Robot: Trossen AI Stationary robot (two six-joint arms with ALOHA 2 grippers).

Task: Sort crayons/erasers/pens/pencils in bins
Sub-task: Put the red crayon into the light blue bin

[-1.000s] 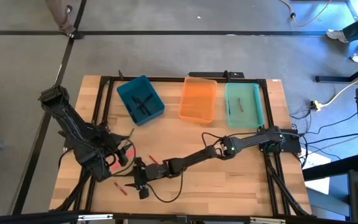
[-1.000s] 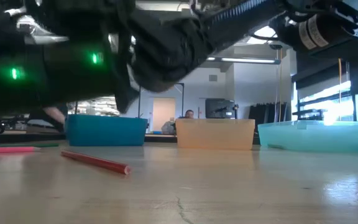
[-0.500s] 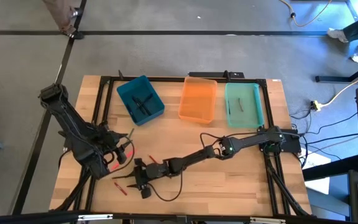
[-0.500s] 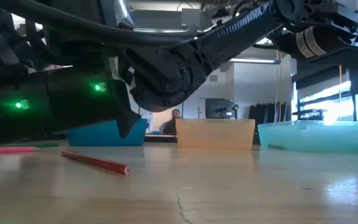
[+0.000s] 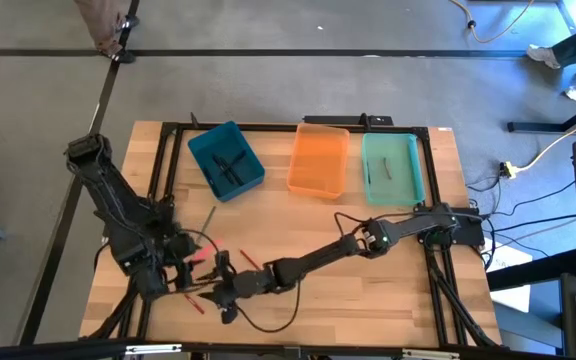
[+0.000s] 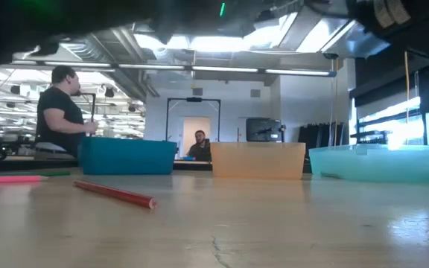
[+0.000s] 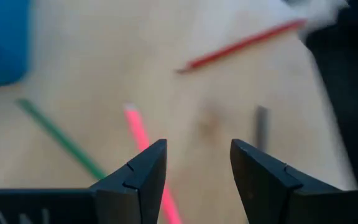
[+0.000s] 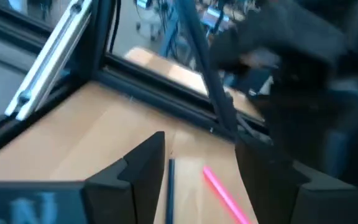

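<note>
**Near the table's front-left corner: both grippers released above loose sticks**

At the front-left of the wooden table [image 5: 368, 290], the left gripper [image 7: 192, 177] hangs with its fingers spread and nothing between them. Seen from its wrist, a pink stick [image 7: 146, 155] runs up from beside one fingertip, a green pencil [image 7: 58, 137] lies slantwise just beside it, a red pencil [image 7: 241, 45] lies farther ahead, and a short grey stick [image 7: 261, 127] lies ahead of the other finger. The right gripper [image 8: 197, 171], reached far across from the right side, is also released and holds nothing; a dark thin stick [image 8: 169, 186] and the pink stick lie on the wood between its fingers, whether touched cannot be told. From above, the two grippers are close together, with the red and pink sticks around them.

Along the far edge stand three bins: the teal-blue bin [image 5: 208, 152], holding dark sticks [image 5: 230, 165]; the orange bin [image 5: 318, 165]; and the mint-green bin [image 5: 408, 170], holding one dark stick [image 5: 386, 168] and another beside it. In the low view the red pencil lies before the bins, and two people show in the room behind.
</note>
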